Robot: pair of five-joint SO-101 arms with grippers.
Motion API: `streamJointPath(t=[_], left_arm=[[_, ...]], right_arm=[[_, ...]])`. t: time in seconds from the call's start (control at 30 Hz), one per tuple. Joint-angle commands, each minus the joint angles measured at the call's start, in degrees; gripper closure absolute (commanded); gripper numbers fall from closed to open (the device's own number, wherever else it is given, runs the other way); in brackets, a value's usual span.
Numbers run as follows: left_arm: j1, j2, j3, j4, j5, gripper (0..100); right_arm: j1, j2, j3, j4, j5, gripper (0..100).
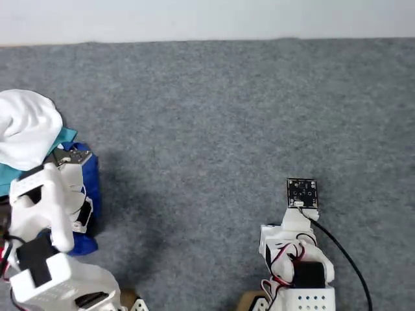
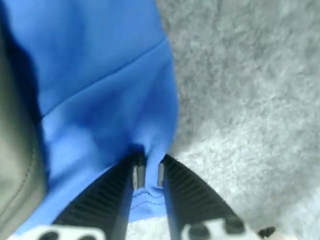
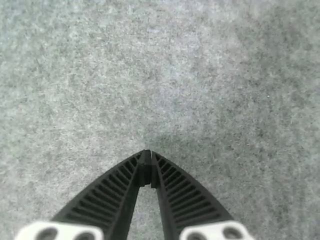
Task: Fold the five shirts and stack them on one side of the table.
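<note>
Bright diffuse light; soft shadow beside blue shirt [image 1: 93, 178].

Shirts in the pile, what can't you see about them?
High view: the picture's edge cuts off the white shirt and teal shirt; the left arm covers much of the blue shirt, so no count.
Left wrist view: a blurred grey-green cloth is cut off at the edge.

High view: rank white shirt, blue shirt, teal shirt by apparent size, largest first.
1. white shirt
2. blue shirt, partly hidden by the left arm
3. teal shirt, only slivers showing beside the white one; true size unsure
</note>
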Motion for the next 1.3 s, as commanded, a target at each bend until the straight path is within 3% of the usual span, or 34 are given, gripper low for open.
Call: streamJointPath(t=[0.0, 0.23, 0.47, 0.83, 0.97, 1.13, 1.27], left_arm=[[-0.5, -6.8, -3.2, 4.3, 0.0, 100], [6.3, -30.3, -11.2, 16.8, 1.1, 100], [15.7, -47.9, -22.6, 18.0, 13.0, 100], [20.7, -44.0, -44.1, 8.9, 16.2, 100], [23.4, -38.1, -49.2, 22.9, 13.1, 100], [17.3, -37.6, -41.8, 24.5, 12.8, 100], [15.6, -39.6, -28.9, 24.4, 10.1, 100]], right_arm=[[-0.1, -0.2, 0.9, 0.0, -0.4, 98.9], [-0.1, -0.2, 0.9, 0.0, -0.4, 98.9], [-0.1, -0.2, 0.9, 0.0, -0.4, 98.9], [-0.1, -0.2, 0.9, 0.0, -0.4, 98.9], [-0.1, -0.2, 0.9, 0.0, -0.4, 98.9], [-0.1, -0.2, 0.9, 0.0, -0.4, 98.9], [-0.1, -0.2, 0.9, 0.0, -0.4, 98.9]])
